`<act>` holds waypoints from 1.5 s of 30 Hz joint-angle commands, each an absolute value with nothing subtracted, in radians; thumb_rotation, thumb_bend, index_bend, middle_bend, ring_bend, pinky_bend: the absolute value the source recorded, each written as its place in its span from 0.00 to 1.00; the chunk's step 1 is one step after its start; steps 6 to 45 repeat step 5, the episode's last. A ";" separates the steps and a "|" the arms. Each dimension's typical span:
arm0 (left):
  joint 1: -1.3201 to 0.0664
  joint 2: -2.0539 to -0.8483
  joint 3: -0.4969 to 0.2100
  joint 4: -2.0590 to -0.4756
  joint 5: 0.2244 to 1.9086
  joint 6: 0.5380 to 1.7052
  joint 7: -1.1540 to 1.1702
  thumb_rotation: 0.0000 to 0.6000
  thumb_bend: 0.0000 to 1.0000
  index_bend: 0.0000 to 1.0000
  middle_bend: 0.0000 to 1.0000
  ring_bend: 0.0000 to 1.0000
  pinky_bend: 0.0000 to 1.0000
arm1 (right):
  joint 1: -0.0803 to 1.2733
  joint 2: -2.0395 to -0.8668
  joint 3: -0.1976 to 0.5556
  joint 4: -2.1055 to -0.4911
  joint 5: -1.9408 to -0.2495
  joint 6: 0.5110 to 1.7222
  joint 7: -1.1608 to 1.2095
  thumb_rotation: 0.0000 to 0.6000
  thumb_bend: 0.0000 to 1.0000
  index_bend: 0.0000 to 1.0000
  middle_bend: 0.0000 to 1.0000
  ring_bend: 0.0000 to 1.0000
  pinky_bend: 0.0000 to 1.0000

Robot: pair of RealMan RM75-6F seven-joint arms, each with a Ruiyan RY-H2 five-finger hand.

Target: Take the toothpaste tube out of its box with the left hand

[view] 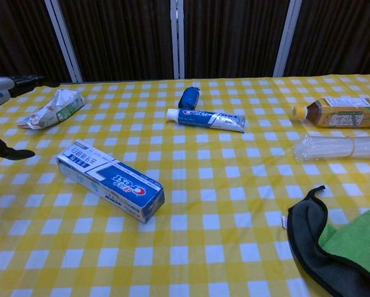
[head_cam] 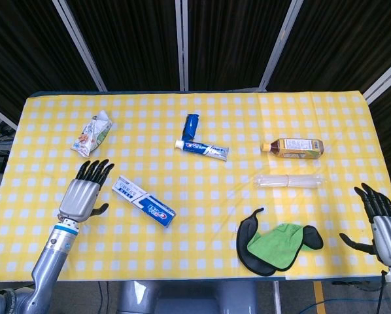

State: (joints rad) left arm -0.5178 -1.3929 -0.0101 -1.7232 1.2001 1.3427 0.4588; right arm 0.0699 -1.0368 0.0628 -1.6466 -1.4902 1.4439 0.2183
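Observation:
The blue and white toothpaste box (head_cam: pixel 143 201) (view: pixel 109 179) lies flat on the yellow checked cloth, left of the middle. The toothpaste tube (head_cam: pixel 201 148) (view: pixel 205 117) lies by itself further back, cap toward the left. My left hand (head_cam: pixel 82 196) hovers just left of the box, fingers spread, holding nothing; in the chest view only part of it shows at the left edge. My right hand (head_cam: pixel 381 224) is open at the front right corner, away from everything.
A small blue item (head_cam: pixel 191 125) lies just behind the tube. A snack packet (head_cam: pixel 91 133) is at back left. A tea bottle (head_cam: pixel 293 147) and a clear wrapped bundle (head_cam: pixel 290 180) are at right. A green cloth on a black pad (head_cam: pixel 277 244) lies front right.

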 commanded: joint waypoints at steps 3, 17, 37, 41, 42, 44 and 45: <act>-0.425 -1.372 0.027 -1.710 1.287 1.456 0.385 1.00 0.22 0.01 0.00 0.00 0.00 | 0.072 -1.046 0.059 -1.646 -1.494 1.441 0.199 1.00 0.06 0.00 0.00 0.00 0.00; -0.389 -1.366 0.044 -1.697 1.320 1.499 0.368 1.00 0.22 0.01 0.00 0.00 0.00 | 0.073 -1.050 0.058 -1.645 -1.495 1.440 0.189 1.00 0.06 0.00 0.00 0.00 0.00; -0.389 -1.366 0.044 -1.697 1.320 1.499 0.368 1.00 0.22 0.01 0.00 0.00 0.00 | 0.073 -1.050 0.058 -1.645 -1.495 1.440 0.189 1.00 0.06 0.00 0.00 0.00 0.00; -0.389 -1.366 0.044 -1.697 1.320 1.499 0.368 1.00 0.22 0.01 0.00 0.00 0.00 | 0.073 -1.050 0.058 -1.645 -1.495 1.440 0.189 1.00 0.06 0.00 0.00 0.00 0.00; -0.389 -1.366 0.044 -1.697 1.320 1.499 0.368 1.00 0.22 0.01 0.00 0.00 0.00 | 0.073 -1.050 0.058 -1.645 -1.495 1.440 0.189 1.00 0.06 0.00 0.00 0.00 0.00; -0.389 -1.366 0.044 -1.697 1.320 1.499 0.368 1.00 0.22 0.01 0.00 0.00 0.00 | 0.073 -1.050 0.058 -1.645 -1.495 1.440 0.189 1.00 0.06 0.00 0.00 0.00 0.00; -0.389 -1.366 0.044 -1.697 1.320 1.499 0.368 1.00 0.22 0.01 0.00 0.00 0.00 | 0.073 -1.050 0.058 -1.645 -1.495 1.440 0.189 1.00 0.06 0.00 0.00 0.00 0.00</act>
